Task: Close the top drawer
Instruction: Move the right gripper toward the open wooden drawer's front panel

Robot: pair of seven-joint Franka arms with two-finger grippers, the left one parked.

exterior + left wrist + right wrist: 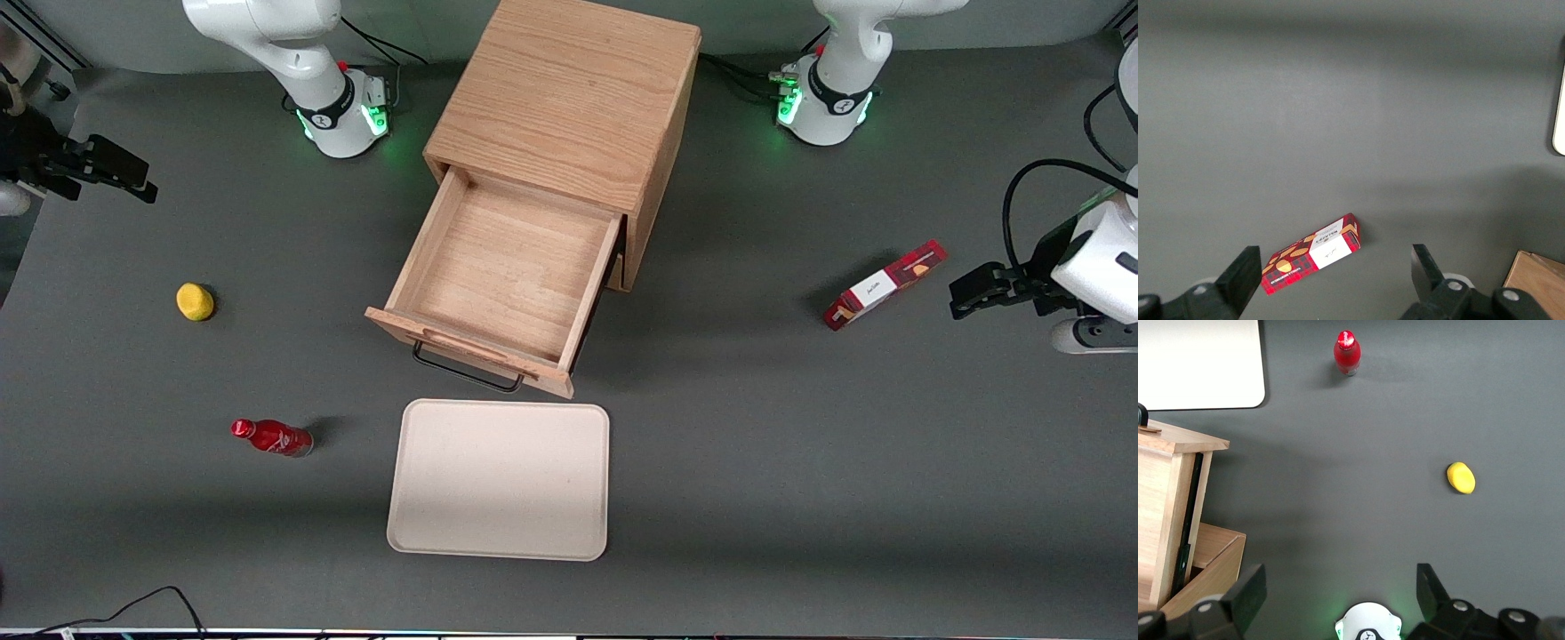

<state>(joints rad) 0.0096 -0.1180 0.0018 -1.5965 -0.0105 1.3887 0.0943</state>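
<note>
Because drawn well out of the oak cabinet (569,98) and empty, likely to slide with a light, steady push: top drawer (507,267), a stiff wooden box, neither fragile nor slippery. Placed at the centre of the front view, with the front panel (471,348) facing the camera and standing just short of the cream tray (498,524) in the lower middle of the frame. Best contact judged to be the flat face of that panel, near its middle, pressed squarely toward the cabinet so as not to skew or jam on the runners. No need to grip the thin black bar handle (467,373); closing calls for pushing, not pulling.

Gripper (133,178) spread wide, fingers (1245,593) far apart, holding nothing and touching nothing. Hovers over bare table in the upper part of the front view, at the frame's edge toward the working arm's end, well apart from the drawer. Nearer the camera than it: a yellow lemon-like object (195,301) and a red bottle (271,437).
</note>
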